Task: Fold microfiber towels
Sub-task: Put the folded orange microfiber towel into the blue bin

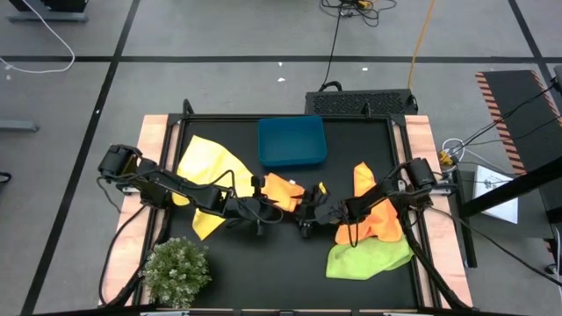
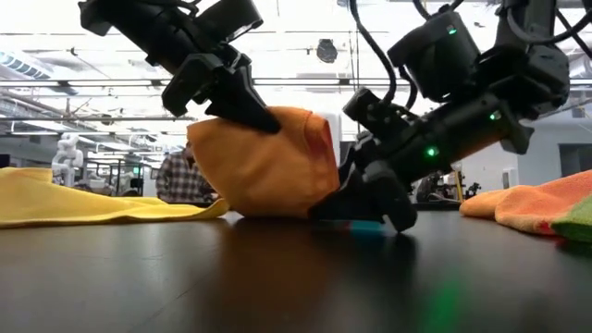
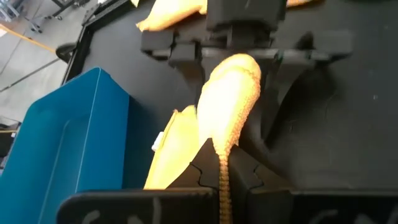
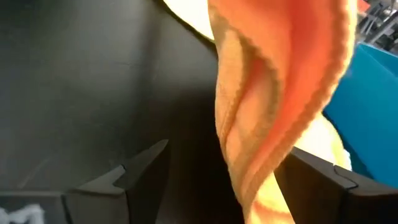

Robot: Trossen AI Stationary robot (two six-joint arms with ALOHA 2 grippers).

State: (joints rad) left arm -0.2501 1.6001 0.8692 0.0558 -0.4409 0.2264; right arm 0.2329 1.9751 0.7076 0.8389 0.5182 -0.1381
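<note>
An orange microfiber towel (image 1: 283, 188) stands bunched up at the table's middle, its lower fold on the black tabletop (image 2: 268, 211). My left gripper (image 3: 222, 182) comes from the left and is shut on it. My right gripper (image 4: 242, 180) comes from the right, low over the table, and is open, one finger on each side of the towel's hanging fold (image 4: 280, 93). A yellow towel (image 1: 211, 167) lies spread at the left. Another orange towel (image 1: 376, 215) and a lime green towel (image 1: 369, 259) lie at the right. My left gripper pinches the orange towel's raised upper edge (image 3: 222, 163) between its two fingers, slanting down from the table's left. The towel hangs in a bunch below the fingers (image 2: 250, 106), and its bottom rests on the table. I cannot tell whether my right gripper touches the towel.
A blue bin (image 1: 291, 142) stands at the far middle, just behind the held towel. A small green plant (image 1: 176, 272) stands at the near left corner. The two grippers face each other closely at the table's middle.
</note>
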